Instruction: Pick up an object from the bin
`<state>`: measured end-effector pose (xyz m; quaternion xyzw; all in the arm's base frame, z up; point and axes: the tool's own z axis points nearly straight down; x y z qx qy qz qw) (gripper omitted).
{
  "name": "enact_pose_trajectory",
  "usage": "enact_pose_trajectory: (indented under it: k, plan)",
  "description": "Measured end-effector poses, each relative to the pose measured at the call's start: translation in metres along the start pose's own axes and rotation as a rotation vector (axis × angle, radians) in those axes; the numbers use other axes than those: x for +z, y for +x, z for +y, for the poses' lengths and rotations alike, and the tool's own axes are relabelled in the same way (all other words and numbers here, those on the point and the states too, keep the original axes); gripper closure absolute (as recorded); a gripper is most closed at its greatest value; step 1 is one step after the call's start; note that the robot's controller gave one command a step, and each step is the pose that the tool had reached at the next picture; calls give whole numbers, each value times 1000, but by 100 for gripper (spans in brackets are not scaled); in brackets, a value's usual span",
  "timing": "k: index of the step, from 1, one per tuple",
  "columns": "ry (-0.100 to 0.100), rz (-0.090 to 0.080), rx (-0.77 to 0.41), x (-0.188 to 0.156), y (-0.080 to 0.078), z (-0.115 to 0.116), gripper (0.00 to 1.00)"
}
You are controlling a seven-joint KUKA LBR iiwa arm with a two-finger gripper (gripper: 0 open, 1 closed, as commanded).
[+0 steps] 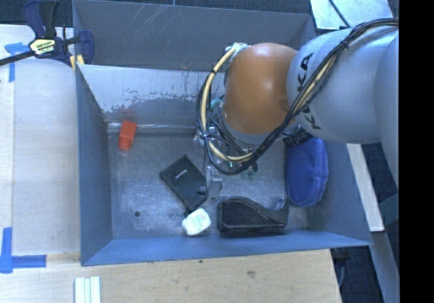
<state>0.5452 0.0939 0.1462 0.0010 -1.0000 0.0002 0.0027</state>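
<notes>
At the far left of the grey bin (91, 159), close to the back wall, a small orange block (127, 135) lies alone on the floor, well apart from all other things.

More to the right, near the middle of the floor, there is a flat black piece (182, 177) of rectangular shape, turned so that one corner points to the front. In front of it, near the front wall, lies a small white lump (196, 221) with a little yellow on it, just beside the front corner of the black piece.

My gripper (213, 183) is low in the bin, right at the right edge of this flat black piece. This is the thing nearest to me. If I touch it, I cannot see. My jaws are hidden under my own wrist, so I cannot tell whether they are open or closed.

Above the gripper sits my round orange cover (258, 88), with cables (203, 102) looping around it.

In front of me and a little to the right, a bulky dark case (249, 217) lies along the front wall. Further right a blue pouch (306, 170) leans at the right wall. My grey arm (352, 85) comes over that wall.
</notes>
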Motion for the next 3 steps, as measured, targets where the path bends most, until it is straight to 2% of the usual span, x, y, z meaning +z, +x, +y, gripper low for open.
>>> enact_pose_trajectory:
  k: [1, 2, 3]
  plan:
    - [-1, -3, -14, 77, -13, 22, 0]
    - [-1, -10, -9, 72, -15, 21, 100]
    - [-2, -18, -18, -58, -27, 2, 100]
